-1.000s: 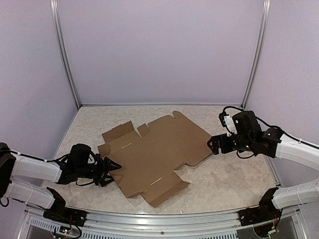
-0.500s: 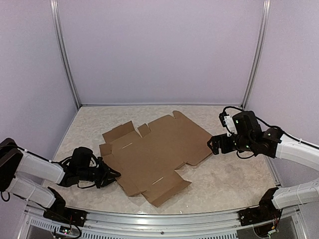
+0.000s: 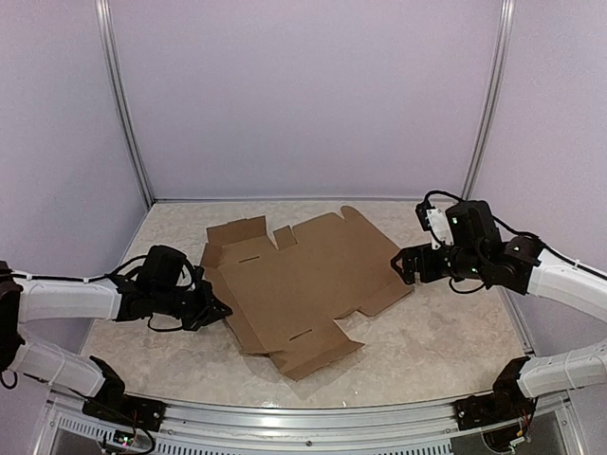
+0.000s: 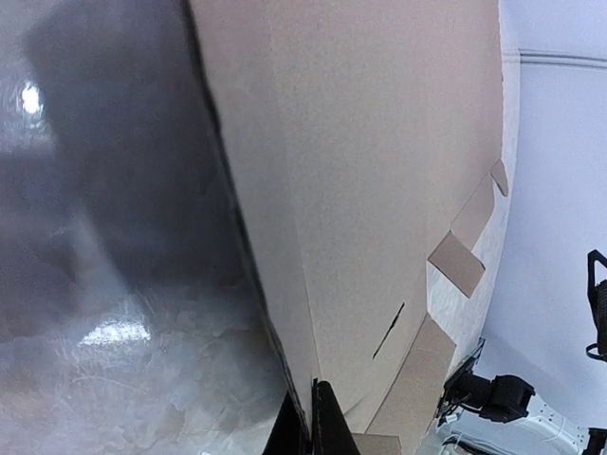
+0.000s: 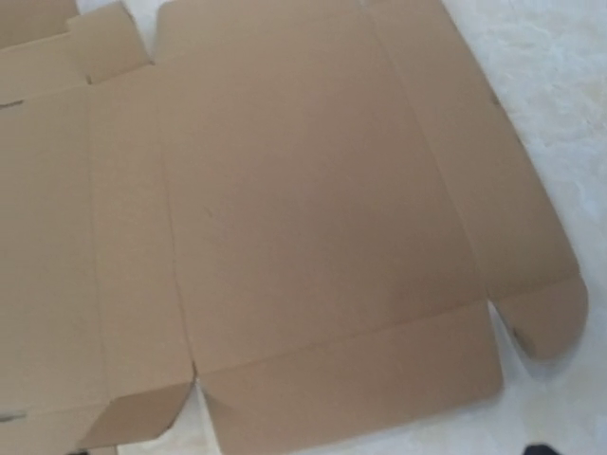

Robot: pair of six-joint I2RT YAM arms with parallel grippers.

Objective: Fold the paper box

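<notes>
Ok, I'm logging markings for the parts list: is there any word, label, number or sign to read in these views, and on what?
None. The cardboard sheet is plain brown on every face that shows, with no print or label.
The table and the walls carry no readable text either.

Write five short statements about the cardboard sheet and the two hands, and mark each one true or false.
1. The paper box lies as an open sheet, not formed into a box. True.
2. The left hand is shut on the sheet's left edge. True.
3. The right hand grips a flap. False: it is open and holds nothing, near the sheet's right edge.
4. The sheet carries a printed logo. False: it is plain brown.
5. The sheet has slits cut in it. True.
</notes>
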